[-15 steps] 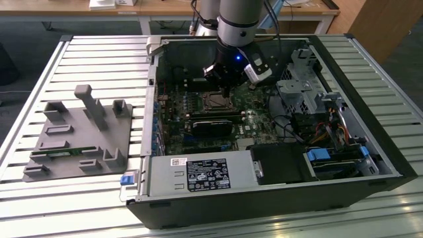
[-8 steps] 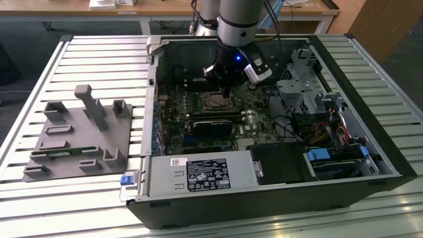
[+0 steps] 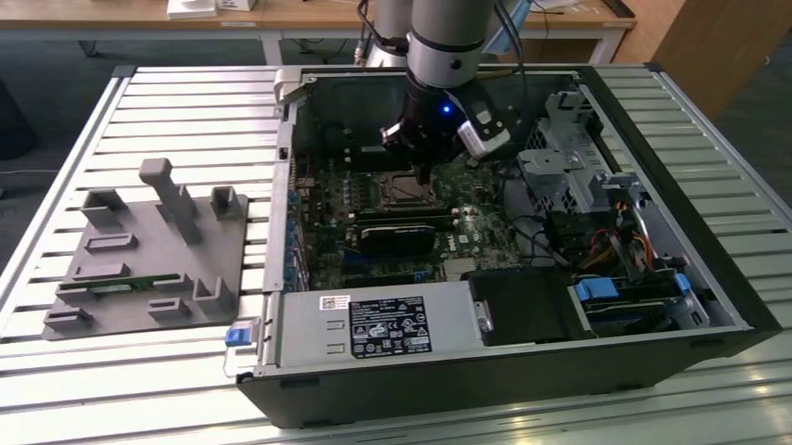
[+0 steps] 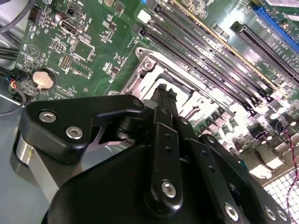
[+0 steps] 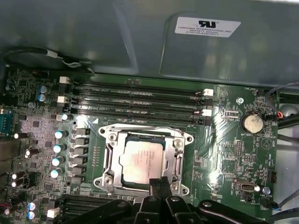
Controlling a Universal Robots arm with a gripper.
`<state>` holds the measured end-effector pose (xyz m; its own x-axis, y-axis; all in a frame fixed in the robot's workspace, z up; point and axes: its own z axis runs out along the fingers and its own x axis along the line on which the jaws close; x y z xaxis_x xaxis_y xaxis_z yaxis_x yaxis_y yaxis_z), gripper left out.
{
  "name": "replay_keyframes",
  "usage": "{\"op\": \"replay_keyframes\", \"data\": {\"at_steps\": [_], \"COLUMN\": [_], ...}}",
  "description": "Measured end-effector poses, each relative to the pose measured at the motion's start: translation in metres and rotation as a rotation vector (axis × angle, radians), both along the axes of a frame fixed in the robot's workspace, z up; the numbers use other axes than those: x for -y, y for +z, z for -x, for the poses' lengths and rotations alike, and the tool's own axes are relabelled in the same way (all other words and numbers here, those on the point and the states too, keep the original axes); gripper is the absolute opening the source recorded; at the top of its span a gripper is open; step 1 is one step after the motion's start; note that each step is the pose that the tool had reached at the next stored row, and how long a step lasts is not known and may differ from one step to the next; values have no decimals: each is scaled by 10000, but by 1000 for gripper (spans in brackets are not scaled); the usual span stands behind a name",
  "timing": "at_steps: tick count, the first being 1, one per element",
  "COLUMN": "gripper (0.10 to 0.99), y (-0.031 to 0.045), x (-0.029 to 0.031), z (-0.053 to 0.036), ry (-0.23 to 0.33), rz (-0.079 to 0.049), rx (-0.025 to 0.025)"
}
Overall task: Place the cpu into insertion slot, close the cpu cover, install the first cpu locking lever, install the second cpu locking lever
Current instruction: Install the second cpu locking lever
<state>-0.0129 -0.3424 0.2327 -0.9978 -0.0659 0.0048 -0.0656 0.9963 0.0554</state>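
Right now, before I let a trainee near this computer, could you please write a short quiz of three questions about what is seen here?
1. True or false: the hand is holding the chip.
2. Choose one. The hand is nearest to: A) the metal frame around the chip; B) the round battery; C) the white label.
3. Fill in: the chip and its frame sit on a ___ board.

Key
1. False. The chip lies inside the metal frame, not in the hand.
2. A
3. green
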Motion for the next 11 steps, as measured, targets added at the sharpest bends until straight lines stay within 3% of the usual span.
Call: {"op": "replay_keyframes", "data": {"at_steps": [11], "gripper": [106], "y": [-4], "x": [111], "z": [0], "ry": [0], "rz": [18], "rx": [-7]}}
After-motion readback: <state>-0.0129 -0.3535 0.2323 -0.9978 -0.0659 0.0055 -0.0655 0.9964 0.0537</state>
